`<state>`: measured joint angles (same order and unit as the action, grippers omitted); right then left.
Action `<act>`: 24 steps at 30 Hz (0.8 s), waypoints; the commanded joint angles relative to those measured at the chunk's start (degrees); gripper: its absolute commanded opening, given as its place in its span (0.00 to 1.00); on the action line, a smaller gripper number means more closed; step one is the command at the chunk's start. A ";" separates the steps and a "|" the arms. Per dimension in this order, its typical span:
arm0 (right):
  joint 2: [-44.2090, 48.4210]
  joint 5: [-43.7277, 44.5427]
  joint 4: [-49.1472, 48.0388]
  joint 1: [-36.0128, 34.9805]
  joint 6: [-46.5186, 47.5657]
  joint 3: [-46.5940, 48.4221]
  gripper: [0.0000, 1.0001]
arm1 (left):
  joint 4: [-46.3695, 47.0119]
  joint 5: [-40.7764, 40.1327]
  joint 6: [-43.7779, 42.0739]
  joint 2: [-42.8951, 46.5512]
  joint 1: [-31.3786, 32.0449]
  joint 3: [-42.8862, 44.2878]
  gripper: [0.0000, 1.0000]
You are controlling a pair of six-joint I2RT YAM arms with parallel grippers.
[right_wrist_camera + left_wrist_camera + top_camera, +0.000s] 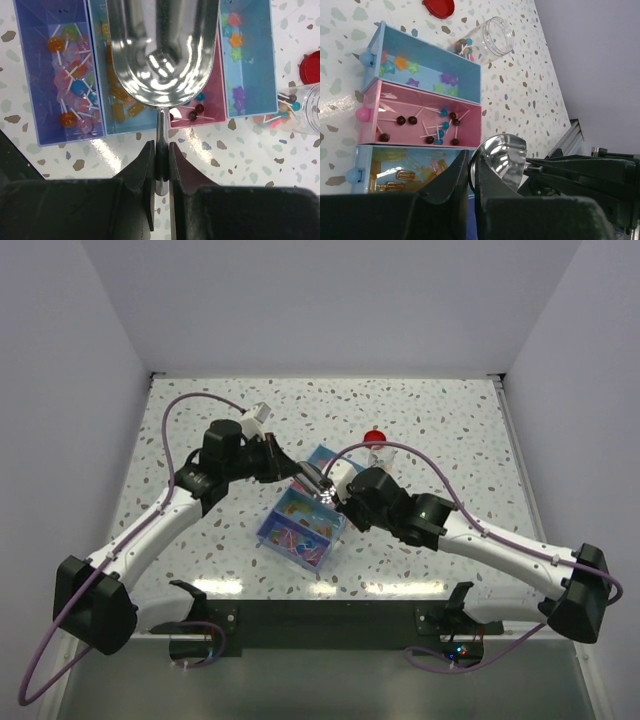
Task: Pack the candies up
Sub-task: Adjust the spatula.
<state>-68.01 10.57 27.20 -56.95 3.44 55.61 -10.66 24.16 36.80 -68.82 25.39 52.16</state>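
Right fingers clamped on the handle of a metal scoop, its bowl over the tray. Left fingers closed on the scoop's rim. Candies sorted across tray compartments. A few more lie in the tipped jar on the counter.

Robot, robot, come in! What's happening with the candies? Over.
Left gripper shut on scoop's rim. Right gripper shut on empty scoop, over tray. Candies in compartments, some in tipped jar. Nothing else in the way.
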 commanded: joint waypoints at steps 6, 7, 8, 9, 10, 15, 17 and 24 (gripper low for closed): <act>6.74 1.12 -9.62 0.08 -3.00 -2.52 0.38 | 9.50 5.54 15.75 0.79 -6.48 -3.64 0.00; 7.62 1.12 -11.19 0.52 -3.00 -4.01 0.45 | 11.95 6.76 17.50 0.96 -7.01 -4.25 0.00; 8.58 1.03 -11.99 0.70 -4.92 -4.63 0.48 | 12.93 7.47 20.57 1.05 -8.24 -5.39 0.00; 10.77 0.34 -12.78 1.05 -5.11 -5.33 0.51 | 13.90 8.26 22.16 1.40 -8.77 -5.84 0.00; 11.66 -0.10 -14.53 2.18 -5.46 -6.47 0.56 | 15.04 9.14 23.66 1.58 -9.30 -6.37 0.00; 15.36 -9.75 -17.88 9.38 -7.75 -8.94 0.59 | 18.91 10.82 31.22 2.02 -10.71 -8.65 0.00; 15.54 -14.86 -18.93 13.17 -8.28 -9.12 0.58 | 20.49 12.13 34.03 1.84 -10.71 -9.27 0.00; 12.12 -25.86 -21.66 17.13 -6.61 -6.58 0.54 | 24.54 12.93 40.63 2.02 -10.71 -12.26 0.00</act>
<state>-54.54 -8.29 10.26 -39.97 -3.14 46.89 8.62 35.00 72.53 -68.27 15.03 40.34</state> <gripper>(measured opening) 0.539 0.103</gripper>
